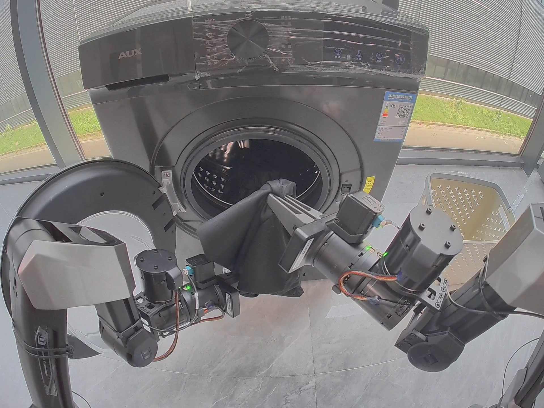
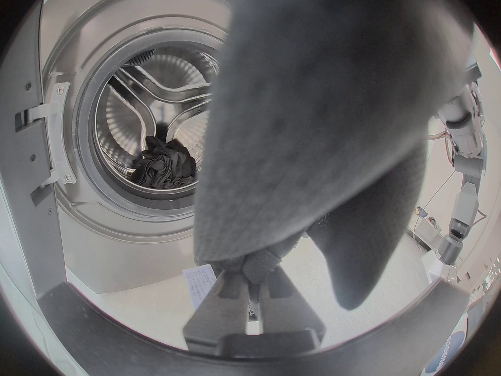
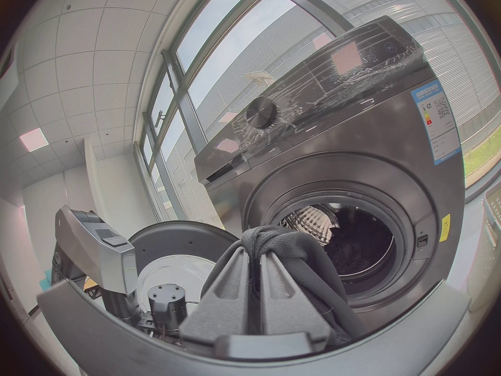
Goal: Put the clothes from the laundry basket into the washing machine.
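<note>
1. The washing machine (image 1: pixel 255 103) stands straight ahead with its door (image 1: pixel 96 194) swung fully aside to the robot's left, leaving the drum mouth (image 1: pixel 255 171) free for loading
2. The laundry basket (image 1: pixel 476 211) sits on the floor just beside the machine on the robot's right, within reach of that arm
3. A grey garment (image 1: pixel 249 239) hangs in front of the opening, its top bunched at the lower rim and the rest draping down the machine's front
4. The right gripper (image 1: pixel 272 199) is clamped tight on the bunched top, at the drum's lip, probably to lead the cloth in first
5. The left gripper (image 2: pixel 253 283), lower down, is pinched closed on a bottom fold, likely to keep the hem from trailing
6. Dark clothes (image 2: pixel 163 164) already lie inside the drum, so the job looks partly done
</note>
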You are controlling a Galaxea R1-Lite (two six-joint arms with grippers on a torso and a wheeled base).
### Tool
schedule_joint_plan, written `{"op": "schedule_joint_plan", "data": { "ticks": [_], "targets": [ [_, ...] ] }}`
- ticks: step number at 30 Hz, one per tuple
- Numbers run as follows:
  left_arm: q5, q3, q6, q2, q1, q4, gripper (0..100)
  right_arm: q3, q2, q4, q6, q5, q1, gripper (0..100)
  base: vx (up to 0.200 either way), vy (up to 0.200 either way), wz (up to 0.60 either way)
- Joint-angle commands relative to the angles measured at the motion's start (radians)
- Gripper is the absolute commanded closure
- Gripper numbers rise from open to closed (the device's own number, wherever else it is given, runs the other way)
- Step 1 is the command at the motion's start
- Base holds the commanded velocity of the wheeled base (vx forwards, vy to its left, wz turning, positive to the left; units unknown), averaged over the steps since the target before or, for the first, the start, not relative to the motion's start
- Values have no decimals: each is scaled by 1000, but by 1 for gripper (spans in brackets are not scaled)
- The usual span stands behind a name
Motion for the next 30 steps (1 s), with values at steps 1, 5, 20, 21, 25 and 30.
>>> {"op": "schedule_joint_plan", "data": {
  "ticks": [1, 5, 20, 21, 25, 30],
  "targets": [
    [-3, 48, 3, -58, -4, -1, 100, -3, 15, 3, -2, -9, -26, 100, 0, 0, 0],
    [-12, 181, 14, -183, -30, -1, 100, -9, 53, -1, -3, -9, -97, 100, 0, 0, 0],
    [3, 364, 33, -358, -113, -2, 100, 34, 113, -17, -19, -12, -114, 0, 0, 0, 0],
    [1, 355, 23, -374, -106, -2, 100, 48, 113, -16, -22, -12, -115, 0, 0, 0, 0],
    [0, 315, 13, -401, -90, -2, 100, 88, 126, -10, -22, -12, -115, 0, 0, 0, 0],
    [21, 260, -36, -415, -80, -2, 100, 137, 156, -8, -22, -12, -104, 0, 0, 0, 0]
  ]
}}
